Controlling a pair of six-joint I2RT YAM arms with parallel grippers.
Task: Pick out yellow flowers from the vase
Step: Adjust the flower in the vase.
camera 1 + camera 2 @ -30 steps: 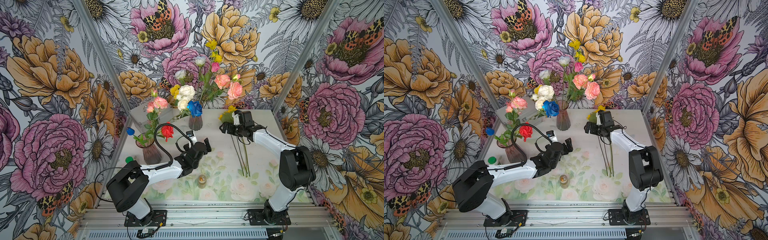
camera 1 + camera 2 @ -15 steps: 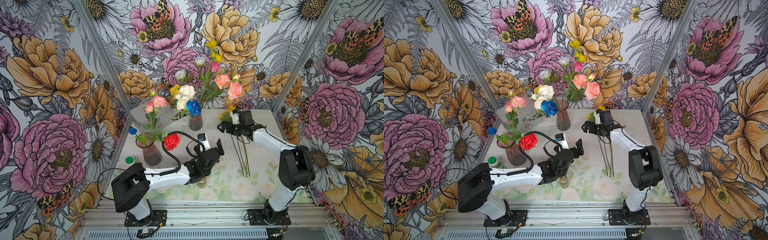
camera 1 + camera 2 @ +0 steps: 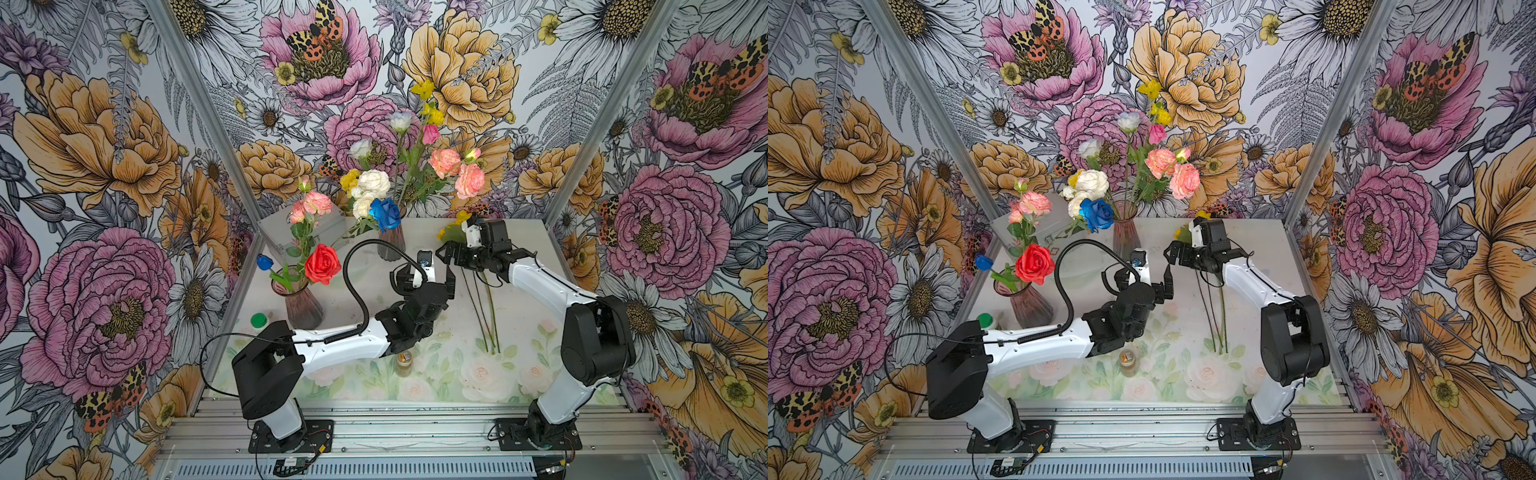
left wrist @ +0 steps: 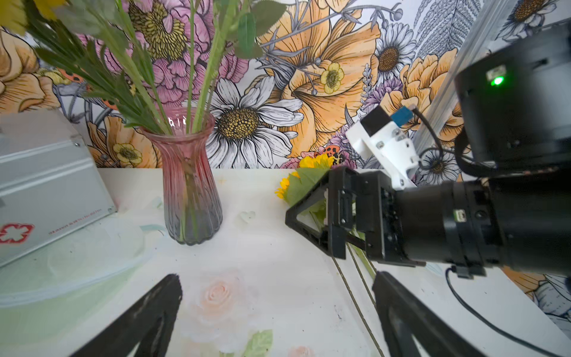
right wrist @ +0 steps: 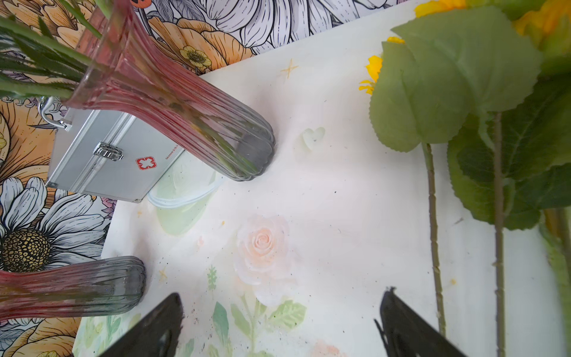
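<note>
While both arms reach toward the pink ribbed vase at the back of the table, I see neither one holding anything. The left tool hovers in front of the vase, a little toward the right arm's side, jaws spread wide and empty. In the left wrist view its dark fingers frame bare table with the vase ahead. The right tool sits just beside the vase on the right arm's side, also released, with nothing between its prongs in the right wrist view. Some of the yellow flowers stand in the vase: small yellow sprays at the top of the bunch and a yellow cluster low on the left arm's side, beside the white roses. Others are already out. Sunflowers lie on the table on the right arm's side of the vase, heads toward the back wall and long stems running forward, with the right tool over them. A blue rose hangs at the vase's rim. Well off on the left arm's side of the vase stands a second vase with a red rose. A silver case lies beside the pink vase on that same side. A small jar sits well in front of the vase, partly under the left arm.
</note>
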